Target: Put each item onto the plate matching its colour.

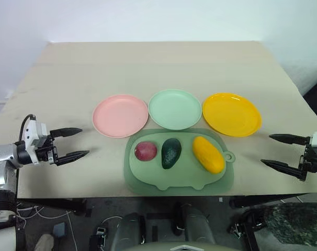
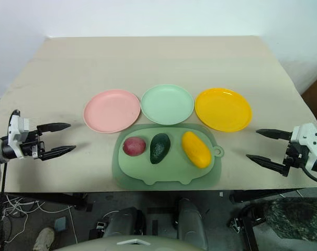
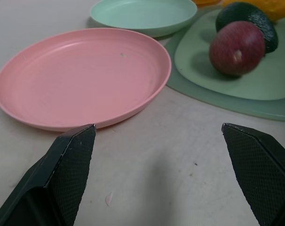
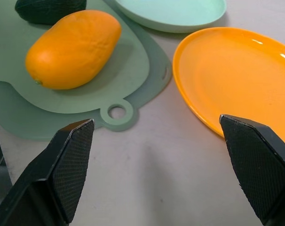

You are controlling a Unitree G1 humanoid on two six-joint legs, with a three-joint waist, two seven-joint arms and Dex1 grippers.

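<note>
Head stereo pair looked down over the table (image 1: 69, 68); wrist cameras sat low and close, sharing the mat (image 3: 274, 106).

Black two-fingered left end effector (image 1: 79, 147), white wrist housing, black cable

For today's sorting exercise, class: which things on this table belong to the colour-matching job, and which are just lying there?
Belong to the job:
reddish-purple fruit, avocado, yellow mango
pink plate, mint green plate, yellow plate

Just lying there:
sage-green mat under the three fruits
table
</note>
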